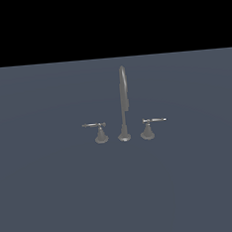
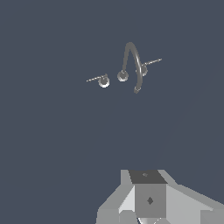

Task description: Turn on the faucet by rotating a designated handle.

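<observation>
- The faucet (image 1: 122, 107) stands mid-floor in 3 pieces: a tall arched spout (image 1: 123, 100) between 2 short lever handles.
- Your target is the handle (image 1: 99, 131) on the exterior view's left, with the dull grey lever; skip the white-tipped twin (image 1: 149, 127).
- The gripper (image 2: 151, 216) hangs well apart from it; I cannot tell whether its fingers are spread.
- Approach near the lever's free end, then push sideways around the cone.

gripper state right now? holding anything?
Gripper: cannot be told; only its body shows in the wrist view, fingertips out of frame. It is far from the faucet and touches nothing visible.
</observation>
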`<state>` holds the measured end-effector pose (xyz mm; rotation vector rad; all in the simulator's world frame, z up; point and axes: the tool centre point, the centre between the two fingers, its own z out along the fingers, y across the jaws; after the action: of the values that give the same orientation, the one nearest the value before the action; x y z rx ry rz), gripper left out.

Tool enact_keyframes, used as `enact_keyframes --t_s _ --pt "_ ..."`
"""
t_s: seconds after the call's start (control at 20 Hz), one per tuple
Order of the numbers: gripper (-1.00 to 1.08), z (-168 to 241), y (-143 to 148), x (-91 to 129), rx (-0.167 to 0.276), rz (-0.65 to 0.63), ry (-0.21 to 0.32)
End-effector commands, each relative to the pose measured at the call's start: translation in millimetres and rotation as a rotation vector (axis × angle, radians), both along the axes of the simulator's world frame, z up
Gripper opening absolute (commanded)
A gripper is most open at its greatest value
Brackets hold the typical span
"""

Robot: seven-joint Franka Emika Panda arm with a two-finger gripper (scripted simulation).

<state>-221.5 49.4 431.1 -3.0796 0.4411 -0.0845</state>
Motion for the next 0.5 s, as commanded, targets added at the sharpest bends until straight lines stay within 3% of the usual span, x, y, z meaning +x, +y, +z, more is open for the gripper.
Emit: enact_keyframes --t_s 0.0,0.45 --pt "-1.00 -15.9 8.8 7.8 0.001 -0.057 0.003" --pt "-1.00 -71.7 36.5 40.3 0.007 -0.254 0.013"
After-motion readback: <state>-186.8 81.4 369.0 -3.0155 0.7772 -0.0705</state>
